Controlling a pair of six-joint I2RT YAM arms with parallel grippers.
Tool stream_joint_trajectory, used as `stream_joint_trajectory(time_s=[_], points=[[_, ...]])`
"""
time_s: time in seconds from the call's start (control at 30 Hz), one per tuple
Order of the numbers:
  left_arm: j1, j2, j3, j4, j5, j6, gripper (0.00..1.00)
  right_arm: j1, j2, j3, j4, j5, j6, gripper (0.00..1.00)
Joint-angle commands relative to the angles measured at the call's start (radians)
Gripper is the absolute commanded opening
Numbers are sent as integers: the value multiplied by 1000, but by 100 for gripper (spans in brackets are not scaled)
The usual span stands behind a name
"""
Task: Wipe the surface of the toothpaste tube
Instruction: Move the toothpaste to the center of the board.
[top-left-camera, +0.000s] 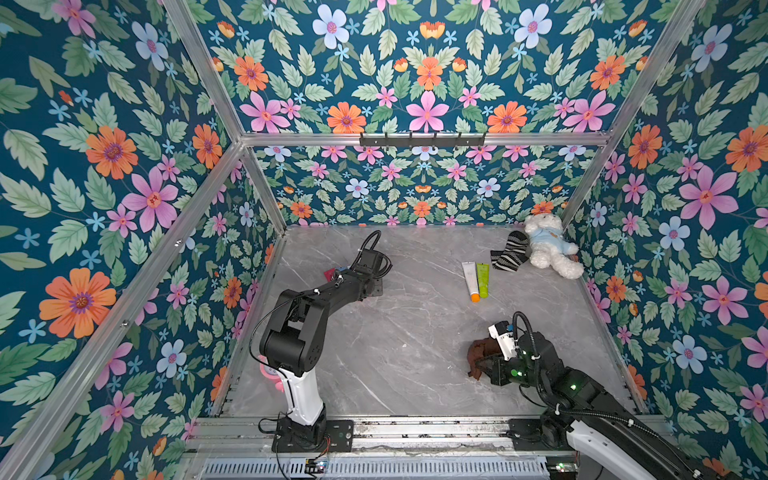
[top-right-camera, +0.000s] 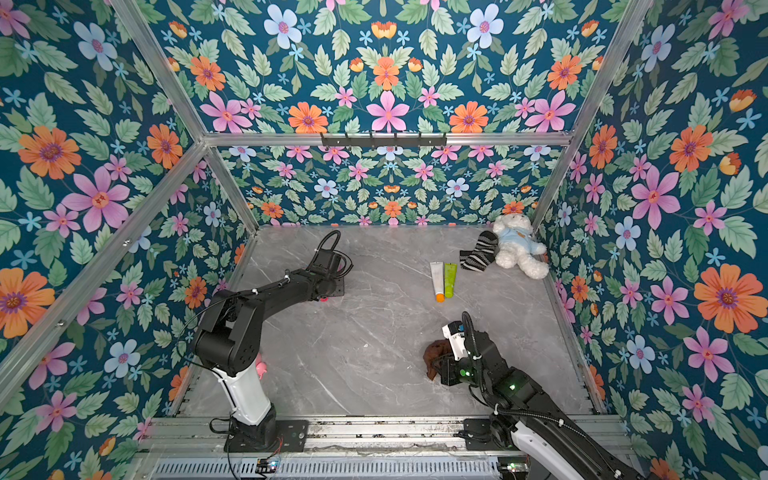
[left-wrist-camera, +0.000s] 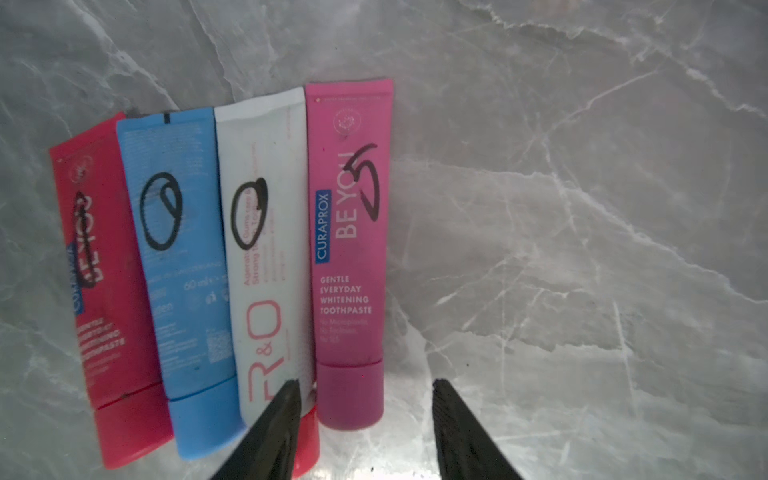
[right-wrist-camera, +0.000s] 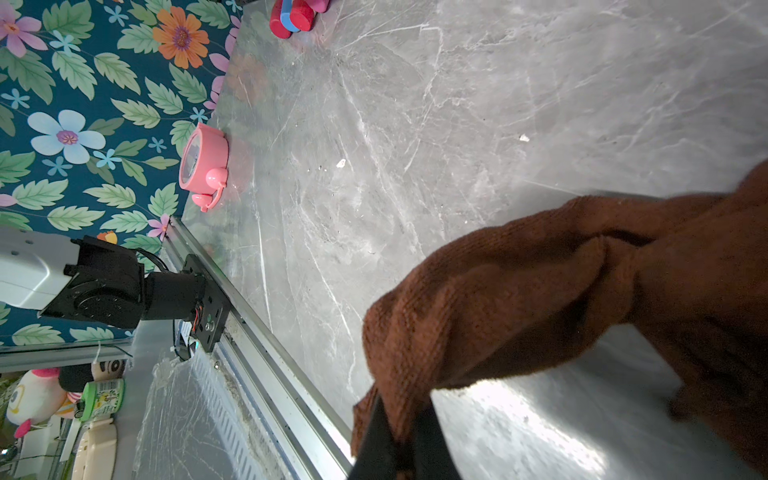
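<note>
Several toothpaste tubes lie side by side on the marble table in the left wrist view: a red one (left-wrist-camera: 99, 266), a blue one (left-wrist-camera: 183, 257), a white R&O one (left-wrist-camera: 266, 257) and a pink Curaprox one (left-wrist-camera: 349, 232), each scribbled with black marker. My left gripper (left-wrist-camera: 365, 388) is open, low over their cap ends. The pink tube's cap (left-wrist-camera: 351, 395) sits between its fingers, one fingertip (left-wrist-camera: 286, 401) overlapping the white tube, the other over bare table. My right gripper (right-wrist-camera: 405, 409) is shut on a brown cloth (right-wrist-camera: 540, 291), held near the table's front right (top-left-camera: 478, 357).
A white tube with an orange cap (top-left-camera: 471, 280) and a green tube (top-left-camera: 482, 279) lie at the back right. Beyond them are a striped sock (top-left-camera: 510, 251) and a white teddy bear (top-left-camera: 548, 245). A pink alarm clock (right-wrist-camera: 203, 164) stands by the left wall.
</note>
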Motion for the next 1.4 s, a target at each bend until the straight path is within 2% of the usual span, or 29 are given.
stream_joint_trajectory(time_s=[0.0,0.27,0.5,0.63,0.73,0.9,1.07,1.2,1.37], points=[[6,22,9,25,19,11,54,1,-2,1,12,-10,-10,0],[6,76,30,33,36,12,46,1,-3,1,13,-10,-10,0],[6,96,32,33,43,14,25,1,-2,1,14,-8,-9,0],[-14,41,-6,36,74,19,17,1,-5,5,3,3,-3,0],[-91,-53,-64,29,83,31,15,1,-7,18,-23,31,1,0],[-286,-228,-202,15,93,9,15,1,8,49,-20,88,23,0],[-464,-374,-350,47,80,-25,15,1,103,94,43,98,22,0],[-569,-449,-459,96,51,-9,12,1,195,144,37,131,-5,0],[-689,-476,-550,185,-18,15,10,1,259,162,101,123,-3,0]])
